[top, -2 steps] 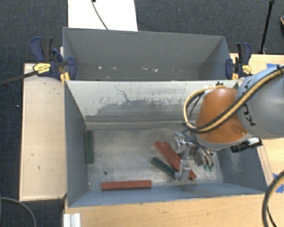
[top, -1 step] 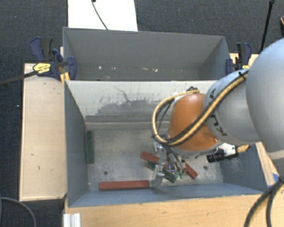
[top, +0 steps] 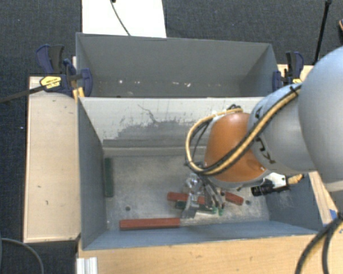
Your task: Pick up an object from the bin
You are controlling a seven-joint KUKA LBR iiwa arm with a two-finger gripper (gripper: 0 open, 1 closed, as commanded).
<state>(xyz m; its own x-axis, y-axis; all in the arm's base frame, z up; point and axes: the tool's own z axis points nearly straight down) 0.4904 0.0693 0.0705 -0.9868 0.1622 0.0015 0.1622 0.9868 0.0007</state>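
The claw (top: 193, 203), its spread impossible to tell, hangs low over two short red sticks (top: 176, 197); a long red bar (top: 150, 224) lies near, a dark green bar (top: 108, 177) well apart.

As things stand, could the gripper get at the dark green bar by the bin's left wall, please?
Probably yes. The gripper hangs over the short red sticks, and bare floor separates it from the green bar; the close left wall might crowd it.

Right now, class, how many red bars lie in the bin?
3: a long red bar by the front wall, and two shorter red bars beneath the gripper. The arm may hide more.
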